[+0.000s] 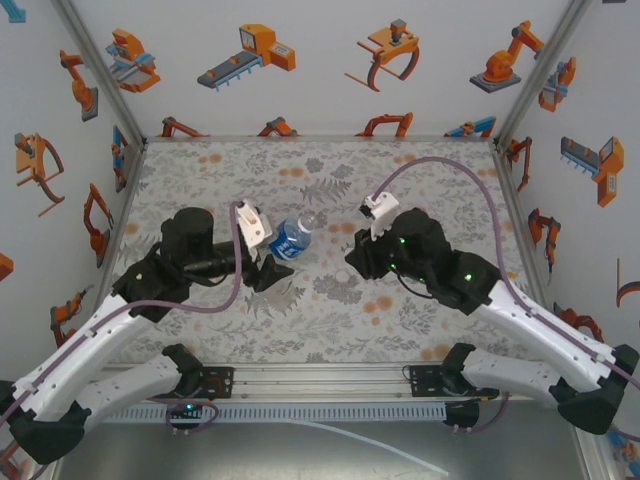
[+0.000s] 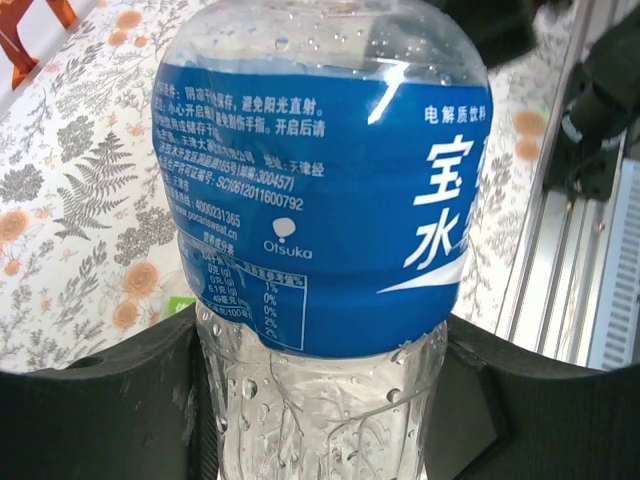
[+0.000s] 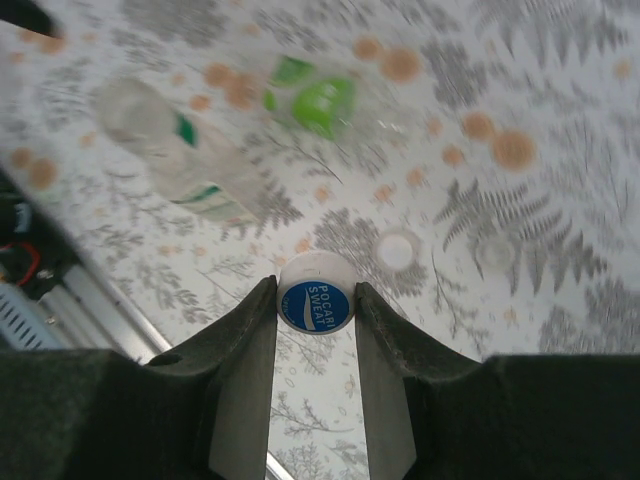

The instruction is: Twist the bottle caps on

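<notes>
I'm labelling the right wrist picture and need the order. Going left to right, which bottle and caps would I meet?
Green-and-white labelled bottle → blue-printed cap → white cap → pale cap.

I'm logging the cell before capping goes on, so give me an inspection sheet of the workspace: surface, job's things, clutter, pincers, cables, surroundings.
Surface: floral-print table cover, flat.
Job's things: blue-labelled bottle, beaded with droplets; blue-topped white cap; green-and-white-labelled bottle lying down, blurred; green-tinted bottle, blurred; two loose whitish caps on the cover.
Clutter: nothing seen.
Pincers: left pincer shut on the blue-labelled bottle; right pincer shut on the blue-topped white cap.
Cables: purple cables loop from both wrists.
Surroundings: walls with orange robot drawings; metal rail at the near edge.
</notes>
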Available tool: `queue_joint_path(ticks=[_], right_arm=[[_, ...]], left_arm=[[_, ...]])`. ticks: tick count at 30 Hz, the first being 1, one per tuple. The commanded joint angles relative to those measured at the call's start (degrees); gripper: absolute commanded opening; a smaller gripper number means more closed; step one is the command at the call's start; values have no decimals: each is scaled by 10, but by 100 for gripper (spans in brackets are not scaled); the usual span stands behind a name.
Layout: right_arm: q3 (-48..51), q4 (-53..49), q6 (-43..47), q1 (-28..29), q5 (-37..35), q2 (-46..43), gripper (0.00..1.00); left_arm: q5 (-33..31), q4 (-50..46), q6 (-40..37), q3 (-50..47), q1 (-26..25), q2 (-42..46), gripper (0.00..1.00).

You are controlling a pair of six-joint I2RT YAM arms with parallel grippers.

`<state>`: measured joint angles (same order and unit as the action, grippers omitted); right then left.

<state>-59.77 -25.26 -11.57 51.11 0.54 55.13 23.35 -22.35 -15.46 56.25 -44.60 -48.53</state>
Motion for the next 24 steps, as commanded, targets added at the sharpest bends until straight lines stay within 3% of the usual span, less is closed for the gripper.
queue_joint_path(ticks=[1,8,13,24], right_arm=[[-45,20,119,3,121,-23,0],[-90,60,201,4,307,-24,0],[-110,77,256,14,382,-9,0],[-145,63,292,46,394,44,0]], left_arm=[[43,-49,-108,9,-4,34,0],[48,-138,-200,17,-3,55,0],[43,-174,-219,28,-3,57,0],[55,-197,-225,37,-3,55,0]])
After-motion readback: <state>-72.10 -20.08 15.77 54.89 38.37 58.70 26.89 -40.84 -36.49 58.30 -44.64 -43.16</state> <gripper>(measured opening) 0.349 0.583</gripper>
